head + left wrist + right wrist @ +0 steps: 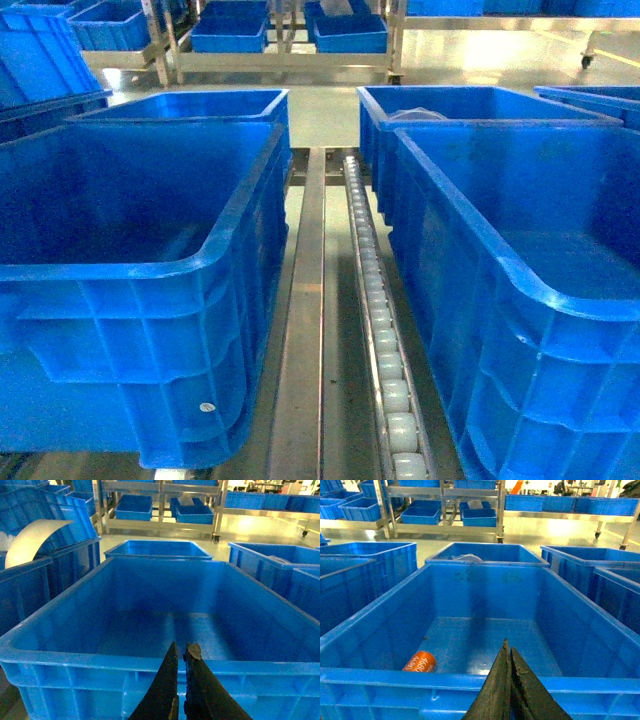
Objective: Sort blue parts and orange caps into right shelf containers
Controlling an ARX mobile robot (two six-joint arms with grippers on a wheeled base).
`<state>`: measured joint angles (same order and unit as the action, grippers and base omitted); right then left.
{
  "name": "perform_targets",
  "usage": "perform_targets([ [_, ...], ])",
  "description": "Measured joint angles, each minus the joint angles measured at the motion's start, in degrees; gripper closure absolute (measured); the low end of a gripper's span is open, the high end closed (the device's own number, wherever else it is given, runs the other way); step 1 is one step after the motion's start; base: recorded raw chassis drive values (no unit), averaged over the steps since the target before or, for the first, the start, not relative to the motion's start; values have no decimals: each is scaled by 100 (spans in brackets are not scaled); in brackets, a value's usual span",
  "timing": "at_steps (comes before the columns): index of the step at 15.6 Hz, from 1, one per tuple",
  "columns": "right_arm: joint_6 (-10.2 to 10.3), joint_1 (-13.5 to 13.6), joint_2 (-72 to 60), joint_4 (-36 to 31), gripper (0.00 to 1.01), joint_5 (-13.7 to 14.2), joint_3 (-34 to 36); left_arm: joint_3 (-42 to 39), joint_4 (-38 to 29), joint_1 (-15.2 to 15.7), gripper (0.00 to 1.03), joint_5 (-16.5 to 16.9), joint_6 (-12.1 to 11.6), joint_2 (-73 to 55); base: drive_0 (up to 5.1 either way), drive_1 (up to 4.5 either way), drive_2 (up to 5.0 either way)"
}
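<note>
Big crates (130,270) look like smooth shiny blue plastic w/ ribbed sides. Track (305,330) btwn them is dull grey metal; its rollers (385,345) are smooth white plastic. Orange cap (420,662) looks shiny. Grippers look matt black, a bit scuffed.

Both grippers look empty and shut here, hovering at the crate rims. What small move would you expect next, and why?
Probably the right gripper opens and dips toward the orange cap lying on the floor of the near right crate. Both it and the left gripper are shut and hold nothing, and the left crate shows nothing inside.
</note>
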<state>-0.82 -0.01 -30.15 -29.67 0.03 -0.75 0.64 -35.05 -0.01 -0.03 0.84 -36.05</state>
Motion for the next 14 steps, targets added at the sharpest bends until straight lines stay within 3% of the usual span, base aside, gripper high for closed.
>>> perform_targets([
  [6, 0, 0, 1268, 1215, 100, 0, 2, -2, 1405, 0, 101, 0, 0, 1495, 0, 0, 0],
  [12, 2, 0, 1996, 1941, 100, 0, 2, -2, 2267, 0, 101, 0, 0, 2376, 0, 0, 0],
  [14, 2, 0, 2863, 3021, 100, -4, 0, -2, 2490, 0, 101, -17, 0, 2577, 0, 0, 0],
])
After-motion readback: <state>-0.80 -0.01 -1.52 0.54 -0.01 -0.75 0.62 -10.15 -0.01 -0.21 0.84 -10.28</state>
